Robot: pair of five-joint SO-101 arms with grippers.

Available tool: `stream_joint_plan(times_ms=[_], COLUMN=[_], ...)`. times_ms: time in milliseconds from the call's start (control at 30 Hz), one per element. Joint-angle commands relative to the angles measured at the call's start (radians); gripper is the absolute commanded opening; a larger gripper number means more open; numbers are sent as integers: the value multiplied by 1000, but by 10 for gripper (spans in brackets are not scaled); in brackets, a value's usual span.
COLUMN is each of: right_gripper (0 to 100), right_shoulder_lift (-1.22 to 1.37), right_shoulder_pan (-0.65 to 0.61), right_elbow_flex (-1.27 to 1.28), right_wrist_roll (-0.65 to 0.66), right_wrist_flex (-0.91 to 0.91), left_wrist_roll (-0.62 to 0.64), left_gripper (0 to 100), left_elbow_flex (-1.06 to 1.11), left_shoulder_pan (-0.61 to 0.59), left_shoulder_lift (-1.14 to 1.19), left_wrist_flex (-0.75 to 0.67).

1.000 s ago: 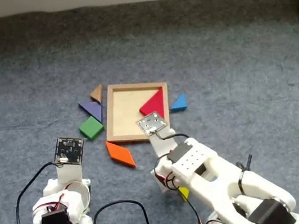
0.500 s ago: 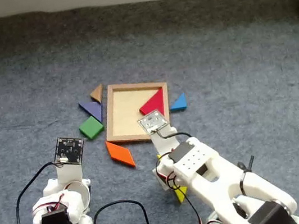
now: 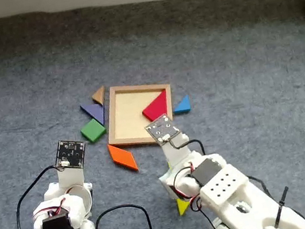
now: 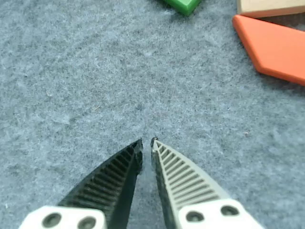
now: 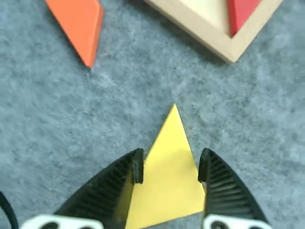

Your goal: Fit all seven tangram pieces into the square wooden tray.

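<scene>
Right gripper point(image 5: 170, 164) sits low over the grey carpet point(image 3: 237, 60), jaws apart, 1 finger on each side of the yellow triangle point(image 5: 169, 191), which lies flat with its tip aimed at the tray point(image 3: 111, 124). Left gripper point(image 4: 147, 143) hangs over bare carpet, fingers together on nothing. Out from there: the orange parallelogram point(image 3: 122, 157) lies just off the tray's near edge. Inside the tray, the red triangle point(image 3: 157, 107) sits along 1 side. The blue triangle point(image 3: 182, 106) rests just outside that side; the green square point(image 3: 92, 130), purple triangle point(image 3: 94, 112) and tan triangle point(image 3: 99, 94) line the opposite side.
</scene>
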Motion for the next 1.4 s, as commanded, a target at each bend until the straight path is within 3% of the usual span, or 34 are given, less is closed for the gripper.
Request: stream_joint_plan(times_ms=[0,100,200,333,400,833,1000,1367], right_gripper=[195,266,325,332,332,332,332,332], right_shoulder_lift=[-42,-10,36,120,148,305,331,341], right_shoulder_pan=[64,70,51,12,-12,-24,-19,-24], right_elbow_flex=[-7,-8,-53,-87,-85,-91,-91,-84], right_wrist_roll=[14,-83,-321,-623,-694,-695,-506,-496], right_wrist_flex=[59,59,59,-1,-35,-124,-119,-114], left_wrist_roll=[6,6,6,6,6,6,6,6], left_gripper=[56,56,56,56,56,56,56,56], left_elbow_flex=[19,19,19,19,19,19,19,19], left_shoulder_pan=[7,7,7,7,7,7,7,7], left_shoulder_lift=[-27,-27,-27,-27,-27,-27,-27,-27], left_wrist_flex=[6,6,6,6,6,6,6,6])
